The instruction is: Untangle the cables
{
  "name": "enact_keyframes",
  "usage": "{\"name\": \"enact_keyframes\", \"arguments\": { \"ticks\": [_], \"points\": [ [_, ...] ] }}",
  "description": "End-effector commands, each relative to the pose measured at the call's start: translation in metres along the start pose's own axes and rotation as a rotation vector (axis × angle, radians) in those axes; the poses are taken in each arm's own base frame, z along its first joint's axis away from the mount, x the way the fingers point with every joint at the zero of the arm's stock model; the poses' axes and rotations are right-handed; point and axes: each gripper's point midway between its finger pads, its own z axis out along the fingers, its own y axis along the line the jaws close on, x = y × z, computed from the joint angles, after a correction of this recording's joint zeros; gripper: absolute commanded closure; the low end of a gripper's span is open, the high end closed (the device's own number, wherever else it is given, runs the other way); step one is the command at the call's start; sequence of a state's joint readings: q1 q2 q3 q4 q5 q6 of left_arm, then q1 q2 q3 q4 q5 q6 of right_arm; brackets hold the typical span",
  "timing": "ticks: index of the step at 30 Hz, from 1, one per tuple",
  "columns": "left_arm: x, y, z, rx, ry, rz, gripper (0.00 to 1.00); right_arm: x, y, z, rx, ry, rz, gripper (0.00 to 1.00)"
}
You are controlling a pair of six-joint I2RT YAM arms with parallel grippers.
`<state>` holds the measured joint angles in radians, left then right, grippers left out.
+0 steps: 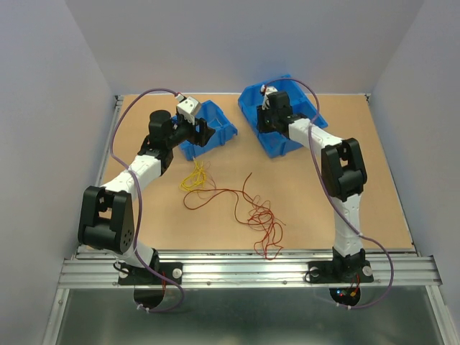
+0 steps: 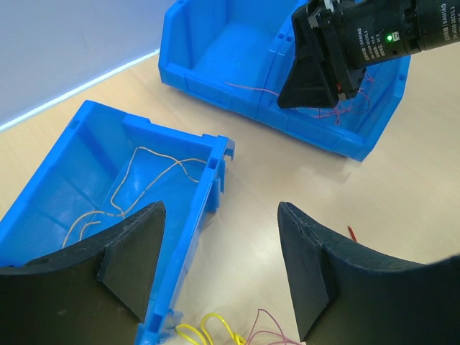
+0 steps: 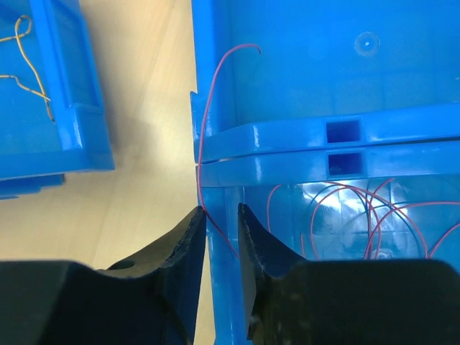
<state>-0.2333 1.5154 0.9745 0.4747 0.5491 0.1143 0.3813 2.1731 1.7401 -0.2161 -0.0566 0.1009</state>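
Right jaws: almost closed, narrow gap, straddling the side wall of one of the right bins [image 3: 287, 135]. One red cable [image 3: 207, 129] runs through the gap; can't tell if it's pinched. More red loops [image 3: 269, 208] lie inside that bin.

Left jaws: wide open, empty, over the edge of the left bin [image 2: 43, 194], which has a pale yellow cable [image 2: 154, 154] inside.

Bins: 3. On the counter [image 1: 374, 180]: 1 yellow cable [image 1: 194, 177] and a red tangle [image 1: 260, 219], strands uncountable.

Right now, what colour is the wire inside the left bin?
Yellow; the wire shows best in the left wrist view.
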Motion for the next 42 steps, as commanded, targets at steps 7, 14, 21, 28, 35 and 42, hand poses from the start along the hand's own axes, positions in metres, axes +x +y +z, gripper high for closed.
{"name": "enact_keyframes", "arguments": {
  "ticks": [7, 14, 21, 28, 35, 42],
  "points": [
    [-0.023, -0.002, -0.006, 0.004, -0.068, 0.044, 0.26, -0.022, 0.013, 0.002, -0.043, -0.059, -0.022, 0.97],
    [-0.018, -0.003, -0.005, 0.008, -0.058, 0.039, 0.26, -0.027, 0.026, -0.035, -0.104, -0.099, -0.004, 0.99],
    [-0.005, -0.009, 0.0, -0.012, -0.072, 0.048, 0.27, -0.027, 0.012, -0.081, -0.014, -0.176, 0.07, 0.99],
    [-0.009, -0.014, -0.011, -0.024, -0.11, 0.082, 0.27, -0.024, -0.028, -0.1, 0.18, -0.23, 0.192, 1.0],
    [-0.009, -0.017, -0.01, -0.032, -0.116, 0.098, 0.27, -0.025, -0.058, -0.123, 0.273, -0.302, 0.292, 1.0],
    [-0.007, -0.019, -0.009, -0.038, -0.111, 0.112, 0.27, -0.037, -0.062, -0.154, 0.269, -0.447, 0.318, 0.99]
  ]
}}
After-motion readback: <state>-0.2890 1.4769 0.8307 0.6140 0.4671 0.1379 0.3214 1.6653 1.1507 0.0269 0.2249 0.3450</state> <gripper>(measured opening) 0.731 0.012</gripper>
